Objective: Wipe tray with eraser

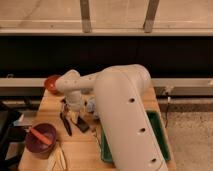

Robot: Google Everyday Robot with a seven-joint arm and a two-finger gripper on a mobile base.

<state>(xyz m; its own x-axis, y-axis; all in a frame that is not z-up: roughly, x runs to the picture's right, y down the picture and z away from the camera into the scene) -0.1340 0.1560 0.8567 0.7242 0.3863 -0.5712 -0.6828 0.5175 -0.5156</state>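
Dim bkgd, soft blur, gripper [74,113] murky ctr-left

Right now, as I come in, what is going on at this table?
The robot's single arm reaches down over the wooden table. Its claw hangs low, left of the green tray. A small dark block, probably the eraser, lies on the wood beside the claw, outside the tray. The arm hides much of the tray, and wiping does not seem to have begun. A purple bowl stands at the front left.
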